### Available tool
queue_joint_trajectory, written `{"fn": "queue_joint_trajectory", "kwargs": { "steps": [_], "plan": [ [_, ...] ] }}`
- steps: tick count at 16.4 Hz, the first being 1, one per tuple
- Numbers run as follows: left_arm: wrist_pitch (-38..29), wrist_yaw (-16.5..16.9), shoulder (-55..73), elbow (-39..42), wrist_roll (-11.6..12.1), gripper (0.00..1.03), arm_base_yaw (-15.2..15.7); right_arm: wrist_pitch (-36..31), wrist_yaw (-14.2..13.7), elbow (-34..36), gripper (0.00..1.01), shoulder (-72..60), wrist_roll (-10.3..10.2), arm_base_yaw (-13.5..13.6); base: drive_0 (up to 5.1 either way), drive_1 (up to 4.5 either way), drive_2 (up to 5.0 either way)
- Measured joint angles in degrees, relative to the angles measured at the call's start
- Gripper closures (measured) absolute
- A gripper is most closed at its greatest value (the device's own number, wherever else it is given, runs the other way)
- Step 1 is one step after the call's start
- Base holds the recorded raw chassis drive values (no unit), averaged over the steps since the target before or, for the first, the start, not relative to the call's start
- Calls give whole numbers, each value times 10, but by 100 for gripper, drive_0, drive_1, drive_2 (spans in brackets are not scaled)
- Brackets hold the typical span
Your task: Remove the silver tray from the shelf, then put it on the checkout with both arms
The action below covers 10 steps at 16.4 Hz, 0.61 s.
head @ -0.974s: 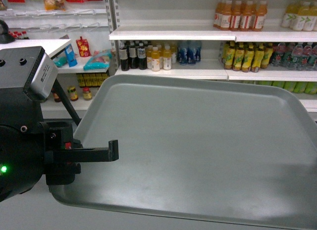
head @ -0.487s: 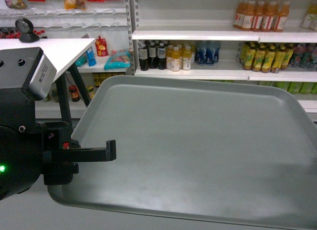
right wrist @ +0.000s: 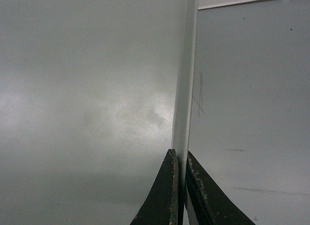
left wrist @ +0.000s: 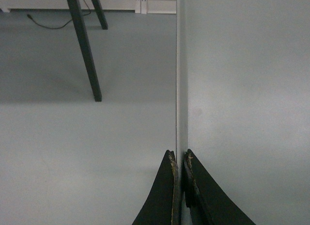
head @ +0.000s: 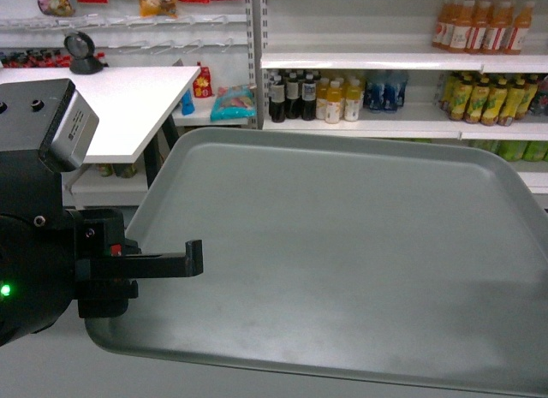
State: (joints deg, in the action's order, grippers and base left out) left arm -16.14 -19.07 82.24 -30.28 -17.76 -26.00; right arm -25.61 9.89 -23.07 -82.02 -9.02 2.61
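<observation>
I've got the silver tray [head: 342, 261] held up in the air, off the shelf [head: 402, 62] at far right; white bench [head: 120, 107] with scanner [head: 83, 53] sits far left. Left tool [left wrist: 178, 163] pinching tray's left rim, right tool [right wrist: 180, 162] pinching its right rim, floor [left wrist: 72, 138] below

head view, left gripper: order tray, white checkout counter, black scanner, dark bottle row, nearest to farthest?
From the left gripper:
1. Matte grey-green rectangular silver tray, clamped at its left rim.
2. Broad white checkout counter, upper left.
3. Small round black scanner, at the counter's rear.
4. Dark bottles on the white shelf, behind.
</observation>
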Motion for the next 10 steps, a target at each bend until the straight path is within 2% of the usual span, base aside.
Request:
{"fn": "queue_joint_trajectory", "kwargs": {
  "steps": [10],
  "plan": [
    [0, 0, 0, 0, 0, 100, 0, 0, 0, 0, 99, 0, 0, 0, -498, 247, 247]
  ]
}}
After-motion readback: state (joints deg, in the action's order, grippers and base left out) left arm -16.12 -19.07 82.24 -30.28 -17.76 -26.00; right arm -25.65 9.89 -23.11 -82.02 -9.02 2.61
